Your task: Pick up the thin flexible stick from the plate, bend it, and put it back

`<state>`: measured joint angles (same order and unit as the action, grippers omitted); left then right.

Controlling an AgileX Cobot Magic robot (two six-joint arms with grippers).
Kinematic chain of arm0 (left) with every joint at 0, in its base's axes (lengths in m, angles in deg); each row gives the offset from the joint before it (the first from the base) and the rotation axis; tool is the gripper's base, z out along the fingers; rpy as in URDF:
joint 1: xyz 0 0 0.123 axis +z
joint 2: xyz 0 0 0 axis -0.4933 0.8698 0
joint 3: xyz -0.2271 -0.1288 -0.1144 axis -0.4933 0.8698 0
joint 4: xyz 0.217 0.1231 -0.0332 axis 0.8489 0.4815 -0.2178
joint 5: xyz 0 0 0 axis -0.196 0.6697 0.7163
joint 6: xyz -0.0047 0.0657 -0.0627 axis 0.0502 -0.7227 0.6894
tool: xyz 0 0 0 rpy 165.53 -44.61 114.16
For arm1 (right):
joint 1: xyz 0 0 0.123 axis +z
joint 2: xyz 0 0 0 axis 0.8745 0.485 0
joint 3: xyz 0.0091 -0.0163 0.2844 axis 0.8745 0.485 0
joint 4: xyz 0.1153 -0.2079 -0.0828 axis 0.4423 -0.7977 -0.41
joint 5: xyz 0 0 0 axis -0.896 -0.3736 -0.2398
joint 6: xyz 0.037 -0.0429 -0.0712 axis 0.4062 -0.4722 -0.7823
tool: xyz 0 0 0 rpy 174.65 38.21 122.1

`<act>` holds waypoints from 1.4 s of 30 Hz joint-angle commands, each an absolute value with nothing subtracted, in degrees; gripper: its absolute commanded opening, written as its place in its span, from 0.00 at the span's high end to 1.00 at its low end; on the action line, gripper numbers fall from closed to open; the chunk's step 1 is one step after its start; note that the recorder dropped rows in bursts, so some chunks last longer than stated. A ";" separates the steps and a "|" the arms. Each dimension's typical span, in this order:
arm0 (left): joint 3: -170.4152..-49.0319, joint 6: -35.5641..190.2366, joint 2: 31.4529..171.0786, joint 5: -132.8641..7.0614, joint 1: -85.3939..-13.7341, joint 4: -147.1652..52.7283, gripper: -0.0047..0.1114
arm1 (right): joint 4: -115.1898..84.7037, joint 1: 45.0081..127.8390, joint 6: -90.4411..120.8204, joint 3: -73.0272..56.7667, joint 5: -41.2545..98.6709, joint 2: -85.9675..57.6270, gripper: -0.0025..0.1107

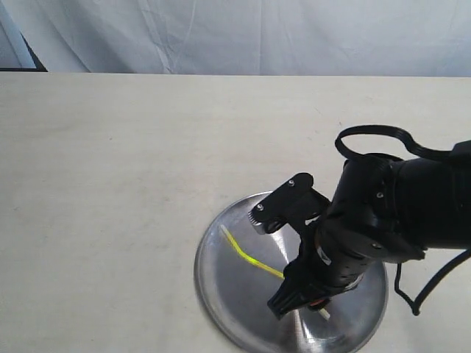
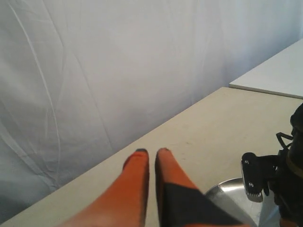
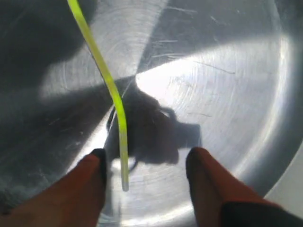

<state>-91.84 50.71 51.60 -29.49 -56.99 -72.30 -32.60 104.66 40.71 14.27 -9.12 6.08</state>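
Observation:
The thin flexible stick, bright yellow-green and kinked, lies on the round silver plate near the table's front edge. My right gripper hangs low over the plate, open, its fingers on either side of the stick. In the right wrist view the stick curves down and ends between the orange fingers, closer to one of them, and neither touches it. My left gripper is shut on nothing, held above bare table away from the plate; the exterior view does not show it.
The pale table runs back to a white cloth backdrop. The bulky black right arm and its cable cover the plate's right side. A second pale surface shows in the left wrist view.

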 commanded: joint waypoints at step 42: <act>-89.02 51.15 51.19 -31.67 -57.10 -73.10 0.90 | -32.71 83.16 41.40 33.60 7.82 -61.47 0.98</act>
